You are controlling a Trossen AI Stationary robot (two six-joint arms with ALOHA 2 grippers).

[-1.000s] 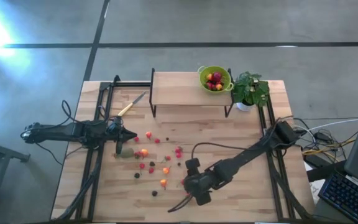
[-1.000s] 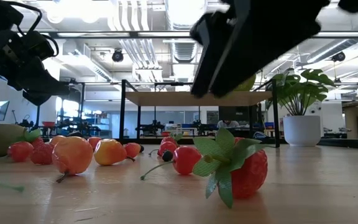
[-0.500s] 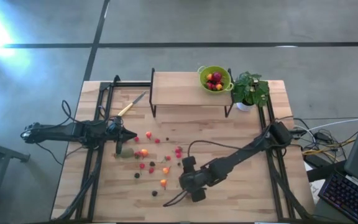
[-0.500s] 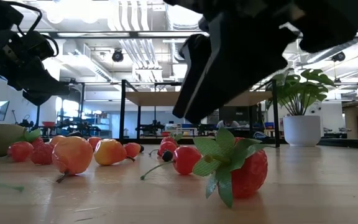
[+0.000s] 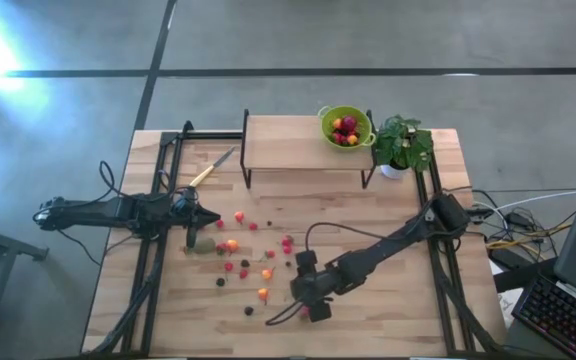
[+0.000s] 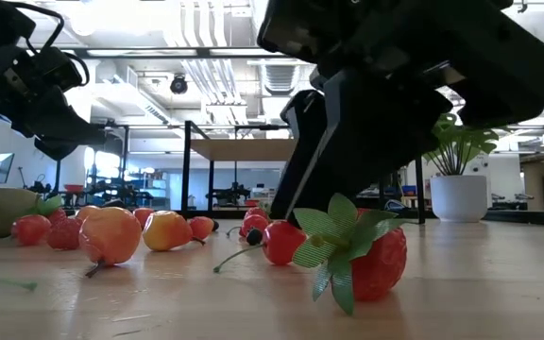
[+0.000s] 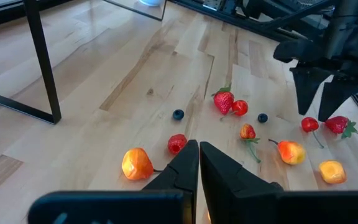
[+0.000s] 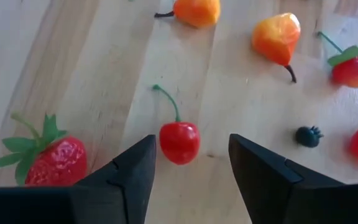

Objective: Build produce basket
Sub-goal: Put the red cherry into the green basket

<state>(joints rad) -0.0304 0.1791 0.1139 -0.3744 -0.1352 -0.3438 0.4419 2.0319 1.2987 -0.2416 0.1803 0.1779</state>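
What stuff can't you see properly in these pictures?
- Fruits inside the green basket, high view: too small to count or name.
- Basket, low view: hidden behind the right gripper.
- Cherry, low view: partly hidden behind the strawberry; whether the right gripper's open jaws touch it can't be told.
- Kiwi-like fruit, low view: cut off by the picture's edge.
- Left gripper, jaws shut, holding nothing visible.

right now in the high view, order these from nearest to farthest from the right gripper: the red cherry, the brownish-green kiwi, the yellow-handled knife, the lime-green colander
1. Red cherry with the green stem, right between the open fingers of the right gripper, at the table's front.
2. Brownish-green oval kiwi, off to the left, by the left gripper.
3. Yellow-handled knife, farther back on the left.
4. Lime-green round colander, on the raised shelf at the back.
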